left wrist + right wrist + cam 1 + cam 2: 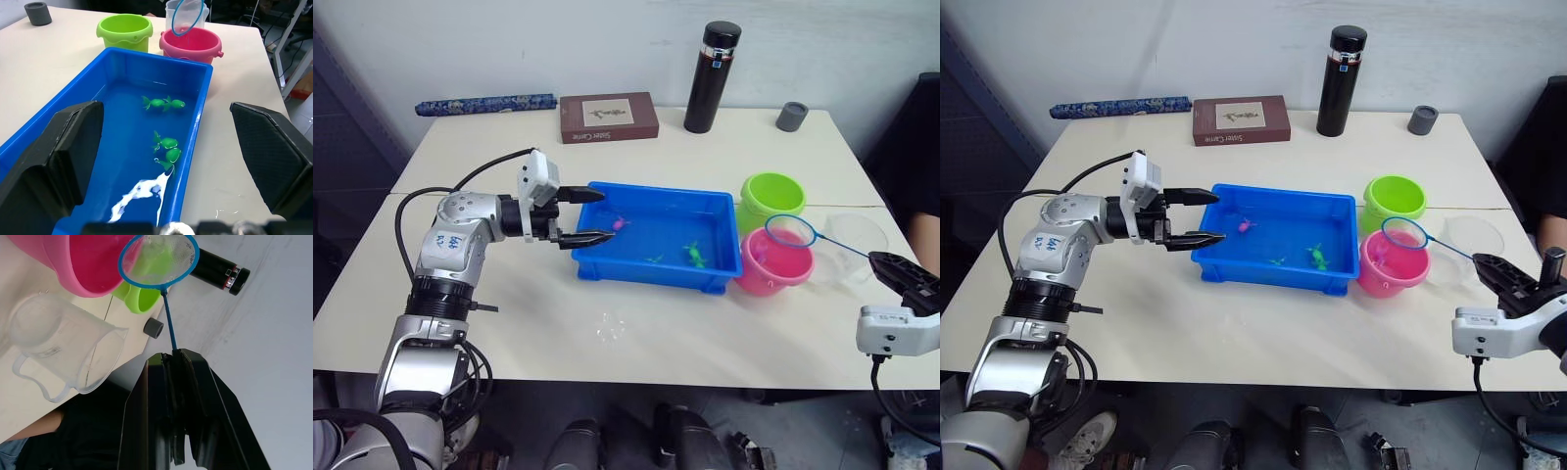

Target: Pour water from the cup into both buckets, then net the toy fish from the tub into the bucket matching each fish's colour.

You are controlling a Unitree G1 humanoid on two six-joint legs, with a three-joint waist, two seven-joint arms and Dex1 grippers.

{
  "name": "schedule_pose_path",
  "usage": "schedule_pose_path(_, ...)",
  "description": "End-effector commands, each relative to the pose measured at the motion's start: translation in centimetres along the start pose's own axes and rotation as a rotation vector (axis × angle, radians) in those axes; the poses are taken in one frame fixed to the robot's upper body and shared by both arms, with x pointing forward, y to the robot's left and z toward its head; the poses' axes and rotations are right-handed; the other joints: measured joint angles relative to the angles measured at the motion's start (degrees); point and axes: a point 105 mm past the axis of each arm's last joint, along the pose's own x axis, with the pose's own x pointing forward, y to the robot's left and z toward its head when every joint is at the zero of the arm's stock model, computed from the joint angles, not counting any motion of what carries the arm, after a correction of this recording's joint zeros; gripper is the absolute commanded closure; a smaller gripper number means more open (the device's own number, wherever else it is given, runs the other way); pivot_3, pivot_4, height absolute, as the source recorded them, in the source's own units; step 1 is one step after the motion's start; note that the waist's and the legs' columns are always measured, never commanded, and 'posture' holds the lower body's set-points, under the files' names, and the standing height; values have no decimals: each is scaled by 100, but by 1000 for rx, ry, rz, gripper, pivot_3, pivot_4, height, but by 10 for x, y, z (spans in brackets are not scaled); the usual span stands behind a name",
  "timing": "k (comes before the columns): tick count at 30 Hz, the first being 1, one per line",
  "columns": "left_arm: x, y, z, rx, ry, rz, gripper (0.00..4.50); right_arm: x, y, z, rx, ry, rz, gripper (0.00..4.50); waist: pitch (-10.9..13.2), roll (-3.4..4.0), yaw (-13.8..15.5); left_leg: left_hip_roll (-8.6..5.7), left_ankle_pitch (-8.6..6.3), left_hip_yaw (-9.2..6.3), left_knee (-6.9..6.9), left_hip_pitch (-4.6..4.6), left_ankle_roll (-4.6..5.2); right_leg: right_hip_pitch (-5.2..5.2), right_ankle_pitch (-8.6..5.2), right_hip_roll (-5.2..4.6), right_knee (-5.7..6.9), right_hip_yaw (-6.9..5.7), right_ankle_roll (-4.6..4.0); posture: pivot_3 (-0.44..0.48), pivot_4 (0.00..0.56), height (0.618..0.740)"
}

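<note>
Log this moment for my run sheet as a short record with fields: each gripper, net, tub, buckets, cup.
left gripper: open, at the tub's end wall
right gripper: shut on the net's handle
net: hoop over the pink bucket
tub: holds water, green fish and one pink fish
buckets: green bucket and pink bucket side by side next to the tub
cup: upright beside the buckets

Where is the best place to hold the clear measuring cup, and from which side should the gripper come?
Probably by its handle: the cup stands upright on the table beside the pink bucket, handle turned toward the robot's near right, so coming from there looks easiest.
</note>
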Motion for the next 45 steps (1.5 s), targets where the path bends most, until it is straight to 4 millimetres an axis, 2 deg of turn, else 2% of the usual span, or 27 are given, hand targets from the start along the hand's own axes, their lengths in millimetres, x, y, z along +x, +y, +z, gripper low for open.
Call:
schedule_pose_path(1, 1, -3, 8, 33, -8, -30, 45, -5, -6, -5, -15, 37, -36, 4500, 0, 0, 5, 0, 0, 0, 0, 0, 0, 0, 0, 0, 1, 0, 0, 0, 150, 740)
schedule_pose_path(4, 1, -2, 9, 36, -8, -29, 45, -5, -9, -4, -5, 37, -48, 4500, 0, 0, 0, 0, 0, 0, 1, 0, 1, 0, 0, 0, 1, 1, 0, 0, 150, 740)
schedule_pose_path(11, -5, 1, 8, 33, -1, 6, 45, 7, -46, 6, 192, -33, -151, 4500, 0, 0, -18, 2, 1, 1, 4, 4, 3, 0, -1, 2, 11, 4, -1, 0, 150, 740)
schedule_pose_path(13, -11, 1, 8, 28, 1, 27, 45, 15, -57, 9, 297, -64, -168, 4500, 0, 0, -28, 1, 1, 2, 5, 5, 3, 0, -1, 1, 14, 5, -1, 0, 150, 740)
schedule_pose_path(16, -30, 4, 4, 17, 25, 104, 45, 35, -63, 30, 554, -188, -94, 4500, 0, 0, -93, 3, 2, 2, 4, 7, 4, 0, -1, 0, 18, 7, -3, 0, 150, 740)
schedule_pose_path(18, -38, 5, 2, -2, 39, 150, 45, 43, -66, 40, 645, -244, -54, 4500, 0, 0, -106, 7, 2, -5, 4, 7, 4, -1, -5, -1, 20, 3, -10, 0, 150, 740)
schedule_pose_path(21, -59, 15, -11, -73, 98, 307, 45, 63, -74, 55, 868, -326, 13, 4500, 0, 0, -100, 6, 2, -9, 6, 4, 4, -2, -7, -7, 21, 0, -12, 0, 150, 740)
schedule_pose_path(23, -76, 19, -22, -124, 151, 426, 45, 78, -75, 68, 1038, -365, 110, 4500, 0, -1, -150, 3, 2, -10, 10, 5, 5, -2, -6, -15, 24, 1, -12, 0, 150, 740)
schedule_pose_path(25, -84, 17, -24, -145, 164, 478, 45, 86, -74, 78, 1127, -394, 181, 4500, 0, -2, -145, 2, 2, -14, 7, 6, 5, -4, -7, -19, 27, -2, -12, 0, 150, 740)
schedule_pose_path(30, -105, 8, -29, -219, 176, 586, 45, 108, -63, 110, 1303, -409, 403, 4500, -1, -3, -112, -1, 1, -23, 4, -8, 4, -15, -11, -30, 24, -14, -21, 0, 150, 740)
schedule_pose_path(32, -107, 1, -27, -229, 172, 580, 45, 115, -62, 119, 1347, -409, 466, 4500, -1, -3, -142, -3, 1, -20, 6, -7, 4, -14, -11, -33, 24, -12, -20, 0, 150, 740)
schedule_pose_path(36, -108, -12, -17, -194, 157, 533, 45, 128, -62, 125, 1408, -375, 526, 4500, -1, -2, -134, -3, 0, -24, 2, -8, 3, -18, -12, -33, 23, -16, -22, 0, 150, 740)
schedule_pose_path(41, -109, -18, -12, -173, 149, 519, 45, 143, -56, 122, 1436, -280, 563, 4500, -1, -2, -151, -4, 0, -22, 2, -8, 3, -18, -12, -34, 23, -15, -22, 0, 150, 740)
schedule_pose_path(45, -104, -23, -11, -164, 147, 494, 45, 148, -46, 120, 1363, -225, 593, 4500, -1, -2, -155, -4, 0, -21, -1, -9, 2, -20, -13, -34, 21, -16, -23, 0, 150, 740)
